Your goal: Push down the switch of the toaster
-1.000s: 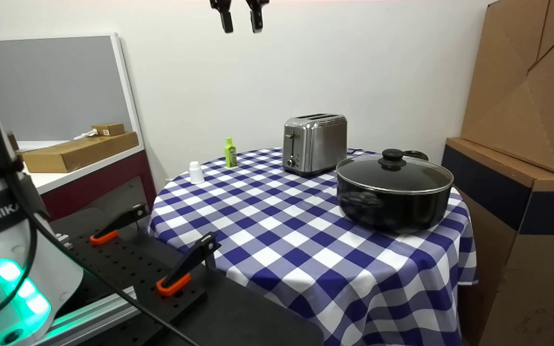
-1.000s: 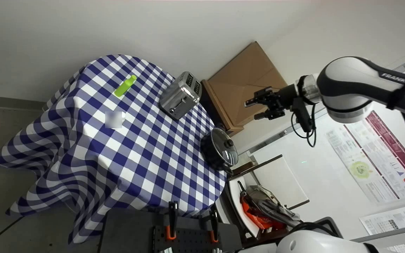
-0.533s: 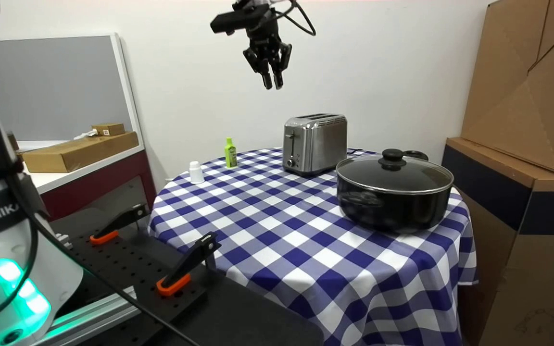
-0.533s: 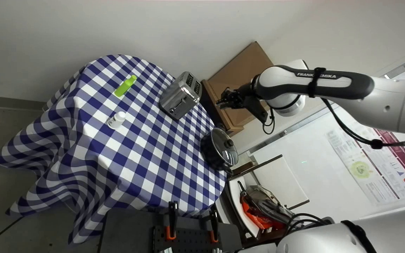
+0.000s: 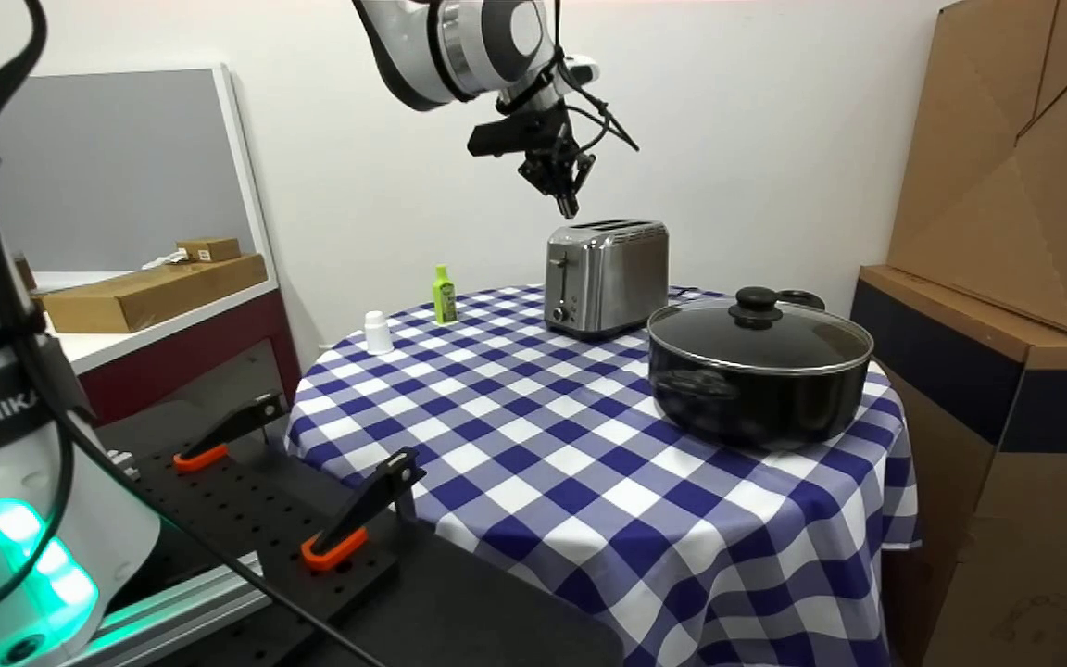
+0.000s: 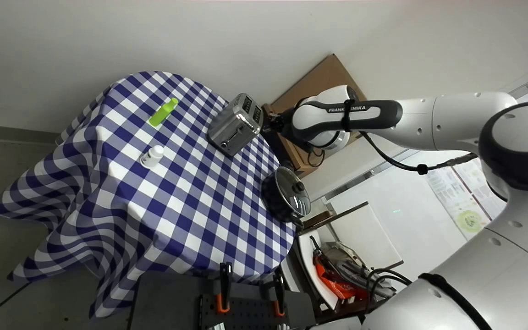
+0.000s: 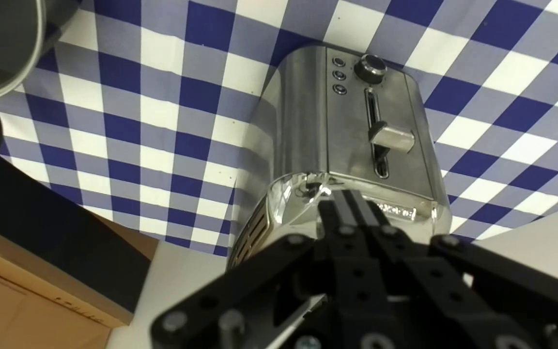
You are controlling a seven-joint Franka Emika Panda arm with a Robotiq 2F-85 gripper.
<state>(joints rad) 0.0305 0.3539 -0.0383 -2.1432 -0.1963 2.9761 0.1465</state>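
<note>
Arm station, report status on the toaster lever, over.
Gripper shut, empty, near top of toaster. Lever up, not yet pushed down. Pot stands apart from toaster; nothing seen blocking lever.

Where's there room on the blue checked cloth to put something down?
The biggest bare patch of checked cloth lies between the white bottle and the black pot. A smaller one lies between the green bottle and the toaster. It's crowded at the toaster's top, where the gripper hangs close.
</note>
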